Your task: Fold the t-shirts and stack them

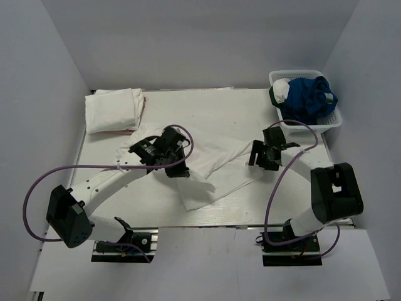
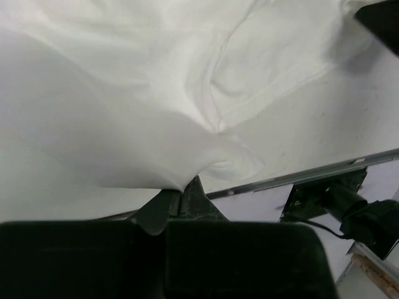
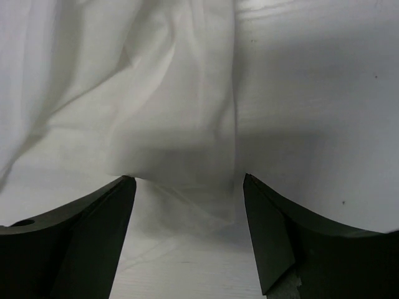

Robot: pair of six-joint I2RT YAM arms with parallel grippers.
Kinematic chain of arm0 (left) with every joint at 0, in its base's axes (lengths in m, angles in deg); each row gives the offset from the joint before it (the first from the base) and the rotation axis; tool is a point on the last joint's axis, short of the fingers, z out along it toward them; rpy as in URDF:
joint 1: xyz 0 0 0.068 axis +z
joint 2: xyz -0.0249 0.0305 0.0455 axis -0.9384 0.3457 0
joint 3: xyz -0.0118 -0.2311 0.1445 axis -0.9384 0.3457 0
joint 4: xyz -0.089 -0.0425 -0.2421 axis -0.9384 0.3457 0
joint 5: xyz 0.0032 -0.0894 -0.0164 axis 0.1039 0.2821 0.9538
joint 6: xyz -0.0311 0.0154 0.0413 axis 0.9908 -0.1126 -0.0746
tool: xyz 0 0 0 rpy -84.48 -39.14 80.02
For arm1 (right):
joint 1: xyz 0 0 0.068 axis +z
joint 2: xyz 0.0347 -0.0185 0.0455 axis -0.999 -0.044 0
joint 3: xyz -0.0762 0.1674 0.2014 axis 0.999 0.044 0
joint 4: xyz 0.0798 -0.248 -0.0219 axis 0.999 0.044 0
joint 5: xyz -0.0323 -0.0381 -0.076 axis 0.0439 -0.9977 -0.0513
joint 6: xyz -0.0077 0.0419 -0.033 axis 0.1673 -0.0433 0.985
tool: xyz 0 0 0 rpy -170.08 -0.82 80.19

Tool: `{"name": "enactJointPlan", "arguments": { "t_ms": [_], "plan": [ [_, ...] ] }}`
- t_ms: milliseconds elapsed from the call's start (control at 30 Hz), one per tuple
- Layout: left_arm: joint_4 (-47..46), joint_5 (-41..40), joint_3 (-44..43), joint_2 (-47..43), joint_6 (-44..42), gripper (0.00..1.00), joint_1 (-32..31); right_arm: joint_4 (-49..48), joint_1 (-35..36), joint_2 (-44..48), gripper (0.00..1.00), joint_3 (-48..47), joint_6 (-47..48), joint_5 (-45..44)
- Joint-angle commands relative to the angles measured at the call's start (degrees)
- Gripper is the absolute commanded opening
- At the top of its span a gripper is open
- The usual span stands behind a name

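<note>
A smooth white table [image 1: 238, 110] sits between plain grey walls [image 1: 37, 75]. Across its middle lies a crumpled white cloth t-shirt [image 1: 219, 160], soft and thin, rumpled into long folds, with a stitched hem line showing in the left wrist view.

The left arm reaches from its base inward across the table. The left gripper [image 2: 184, 196] is closed, its black fingertips pressed together on a pinched peak of the crumpled white cloth t-shirt, and the cloth fans out ahead of the tips.

The right arm bends back toward the table's middle. The right gripper [image 3: 189, 180] stands spread, its dark wedge-shaped fingers [image 3: 81, 243] well apart, with a wrinkled edge of the shirt lying on the table between and just ahead of them; no contact can be made out.

Beyond the left fingers, at the far corner, rests a flat stack of folded white t-shirts [image 1: 114, 110]. Beyond the right fingers stands a white plastic lattice basket [image 1: 336, 120] holding bunched blue cloth [image 1: 310, 97].
</note>
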Motion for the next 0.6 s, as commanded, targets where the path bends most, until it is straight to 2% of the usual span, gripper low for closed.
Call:
{"name": "enactJointPlan", "arguments": {
  "t_ms": [0, 100, 167, 300, 433, 567],
  "plan": [
    [1.79, -5.93, -4.00, 0.12, -2.46, 0.00, 0.49, -2.40, 0.16, -2.33, 0.75, -4.15, -1.18, -0.34],
    [1.79, -7.59, -8.92, 2.23, -3.69, 0.00, 0.49, -1.79, 0.16, -3.30, 0.65, -5.39, -1.89, -3.92],
    [2.49, -9.61, -10.34, 3.03, -4.30, 0.00, 0.49, -1.70, -0.10, -3.21, 0.65, -5.74, -1.89, -4.91],
    [1.97, -10.33, -11.13, 3.56, -4.31, 0.00, 0.49, -1.17, 0.16, -3.04, 0.72, -6.89, -1.11, -2.90],
    [1.44, -10.33, -10.60, 3.03, -4.31, 0.00, 0.49, 0.58, 0.16, -2.95, 0.76, -8.64, -0.32, 0.18],
    [0.91, -10.33, -9.38, 2.41, -4.31, 0.00, 0.49, -2.91, 0.24, -1.11, 0.77, -7.33, -0.14, 2.99]
  ]
}}
